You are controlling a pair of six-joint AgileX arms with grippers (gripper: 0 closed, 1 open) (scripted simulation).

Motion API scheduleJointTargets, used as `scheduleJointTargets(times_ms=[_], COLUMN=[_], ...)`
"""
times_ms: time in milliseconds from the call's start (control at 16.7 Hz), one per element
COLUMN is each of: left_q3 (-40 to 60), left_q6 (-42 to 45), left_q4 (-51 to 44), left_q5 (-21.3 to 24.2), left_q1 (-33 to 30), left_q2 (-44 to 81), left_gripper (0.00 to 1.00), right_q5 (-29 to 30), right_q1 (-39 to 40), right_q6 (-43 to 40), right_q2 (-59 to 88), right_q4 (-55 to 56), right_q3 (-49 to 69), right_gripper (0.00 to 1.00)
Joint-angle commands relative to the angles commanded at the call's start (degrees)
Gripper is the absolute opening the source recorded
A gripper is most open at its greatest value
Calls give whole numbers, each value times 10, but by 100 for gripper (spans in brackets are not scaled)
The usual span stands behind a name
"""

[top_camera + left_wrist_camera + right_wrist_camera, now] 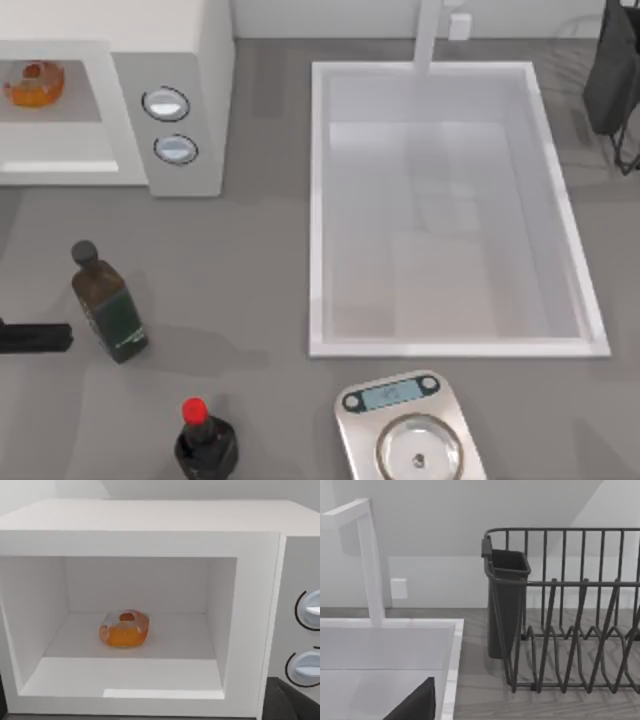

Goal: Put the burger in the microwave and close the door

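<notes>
The white microwave [190, 60] stands at the table's back left with its cavity open to the front. The burger [124, 629], orange-brown and glossy, lies on the cavity floor, left of centre and well inside; from above the burger [35, 83] shows at the cavity's left. Two silver knobs [167, 103] sit on the side panel. The door is out of view. My left gripper [35, 337] shows as a black piece at the table's left edge, in front of the microwave and apart from it. A dark part of my right gripper [415, 705] shows only in the right wrist view.
A dark green bottle [108, 303] and a red-capped bottle [203, 440] stand in front of the microwave. The white sink [318, 220] with its tap [428, 35] fills the middle right. A kitchen scale [410, 430] sits at the front. A black dish rack [570, 615] stands back right.
</notes>
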Motion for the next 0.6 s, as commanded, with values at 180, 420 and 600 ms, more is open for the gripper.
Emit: scheduleJointTargets(times_ms=[180,420,600], left_q3=[1,-3,-6], left_q6=[0,0,1], left_q4=[0,38,66], left_q5=[1,8,13], left_q1=[2,9,15], left_q2=[0,33,57], left_gripper=[0,0,0], right_q5=[0,0,0], right_q1=[0,0,0], right_q6=[0,0,0], right_q2=[0,0,0], right_q4=[0,0,0], right_q3=[0,0,0], right_gripper=[100,100,100])
